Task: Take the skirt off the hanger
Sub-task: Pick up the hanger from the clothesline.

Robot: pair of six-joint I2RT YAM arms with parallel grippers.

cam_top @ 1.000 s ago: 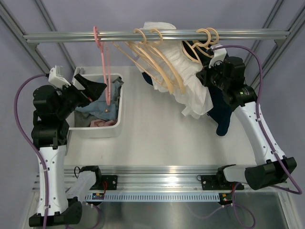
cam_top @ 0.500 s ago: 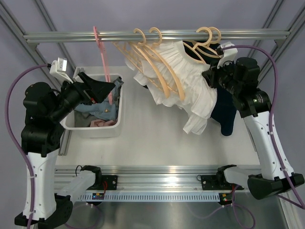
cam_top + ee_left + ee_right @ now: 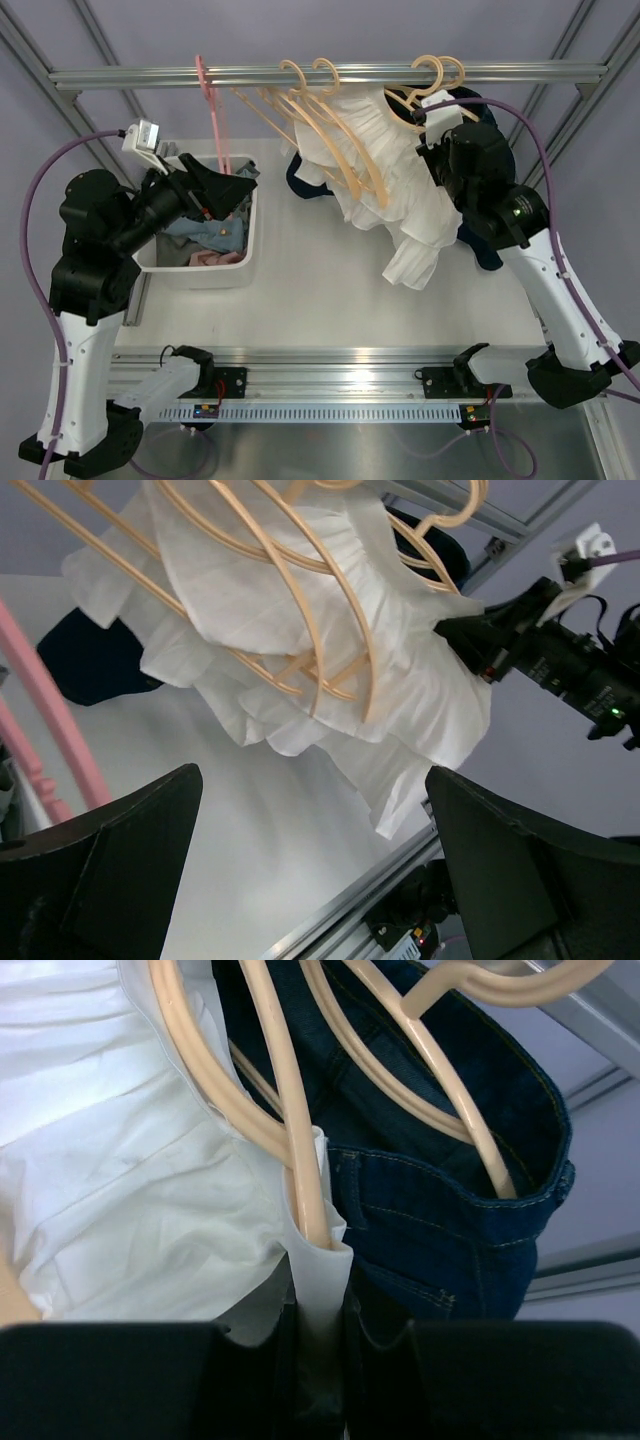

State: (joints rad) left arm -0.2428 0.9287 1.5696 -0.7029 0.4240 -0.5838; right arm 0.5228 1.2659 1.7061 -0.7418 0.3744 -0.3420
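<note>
So that the skirt (image 3: 130, 1190) may slide off its hanger (image 3: 300, 1160), we pinch its edge in the right fingers (image 3: 150, 1380) while the left fingers (image 3: 110, 860) hang spread.

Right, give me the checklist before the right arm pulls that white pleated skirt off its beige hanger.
1. Right gripper pinching the white pleated skirt at its edge: ok.
2. Beige hanger out of the skirt: not ok, its tip sits inside the fabric.
3. Dark blue denim garment clear of that pinch: cannot tell.
4. Left gripper open, apart from the skirt: ok.
5. Hanger hooks over the silver metal rail: ok.
</note>
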